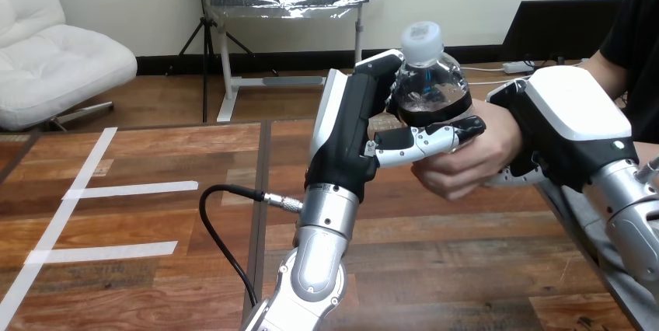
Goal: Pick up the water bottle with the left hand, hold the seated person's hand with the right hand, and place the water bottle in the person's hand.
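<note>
**Wooden table, bottle upright at the person's hand**

Wooden boards of the table point(466, 269) run under both arms, with white tape stripes point(132, 188) on the near left, well apart from the action. Both arms are raised above the boards.

The left hand point(346, 137) grips the water bottle point(431, 86). Its fingers curl round the bottle from the left, and its thumb point(431, 138) reaches across the front, just below the label. The bottle stands upright with its long axis vertical and its white cap point(421, 38) on top.

The person's hand point(466, 160) is at the bottle's lower part. Its fingers are curled and it touches the robot's thumb. The bottle's base is hidden behind that thumb and the person's hand, so whether it already rests in the palm cannot be told.

The right hand point(571, 117) comes in from the right and closes round the person's wrist point(509, 125), with its fingers over the top and its thumb showing beneath.

The handover turns on one relation, that of the bottle's lower part to the person's palm, and it is out of sight here. Whatever move remains ends with the left hand's release of the bottle. Letting go before the person's grip is firm could tip the bottle.
</note>
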Controlling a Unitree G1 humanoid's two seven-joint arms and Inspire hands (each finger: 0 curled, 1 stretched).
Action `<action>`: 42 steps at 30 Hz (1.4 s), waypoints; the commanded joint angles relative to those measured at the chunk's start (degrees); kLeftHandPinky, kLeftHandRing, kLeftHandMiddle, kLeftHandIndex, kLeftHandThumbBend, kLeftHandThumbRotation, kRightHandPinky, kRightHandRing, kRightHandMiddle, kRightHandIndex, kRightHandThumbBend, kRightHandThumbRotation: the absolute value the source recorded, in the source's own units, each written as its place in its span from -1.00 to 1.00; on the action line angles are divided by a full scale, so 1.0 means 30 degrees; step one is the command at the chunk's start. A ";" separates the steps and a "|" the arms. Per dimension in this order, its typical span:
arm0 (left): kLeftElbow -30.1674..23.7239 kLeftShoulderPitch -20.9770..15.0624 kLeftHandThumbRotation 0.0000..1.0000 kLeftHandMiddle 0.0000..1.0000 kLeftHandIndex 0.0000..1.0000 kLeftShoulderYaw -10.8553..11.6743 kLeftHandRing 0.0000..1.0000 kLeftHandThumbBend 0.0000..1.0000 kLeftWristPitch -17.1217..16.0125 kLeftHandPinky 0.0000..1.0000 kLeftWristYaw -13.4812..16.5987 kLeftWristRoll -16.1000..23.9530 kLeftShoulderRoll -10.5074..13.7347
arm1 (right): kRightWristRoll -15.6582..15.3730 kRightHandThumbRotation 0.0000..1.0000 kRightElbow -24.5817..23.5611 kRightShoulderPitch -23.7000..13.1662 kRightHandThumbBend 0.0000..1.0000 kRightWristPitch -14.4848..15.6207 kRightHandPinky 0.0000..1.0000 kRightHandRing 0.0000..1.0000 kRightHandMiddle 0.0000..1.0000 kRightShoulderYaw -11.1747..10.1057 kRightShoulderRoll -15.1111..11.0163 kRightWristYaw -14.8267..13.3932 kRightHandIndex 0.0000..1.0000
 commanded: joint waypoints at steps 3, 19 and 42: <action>-0.1764 -0.0123 -0.94 0.13 0.15 -0.0143 0.02 0.23 -0.0697 -0.14 -0.0138 0.0269 -0.1454 | -0.0287 -1.00 -0.0983 -0.0726 0.59 0.0805 -0.62 -0.49 -0.32 -0.0417 0.0197 0.0028 -0.31; -0.2567 0.0566 -0.36 0.59 0.67 -0.0226 0.50 0.56 -0.0207 0.41 -0.0276 0.0815 -0.1097 | -0.0359 -1.00 -0.1548 -0.0325 0.75 0.1205 -0.25 -0.04 0.12 -0.0516 0.0159 0.0031 0.10; -0.4114 0.1264 0.38 1.00 1.00 -0.0533 0.99 0.96 0.1846 0.99 -0.0861 0.2983 -0.0168 | 0.0926 -0.98 -0.4094 0.1238 0.85 0.1659 0.79 0.95 0.96 -0.1424 -0.0501 0.2830 0.87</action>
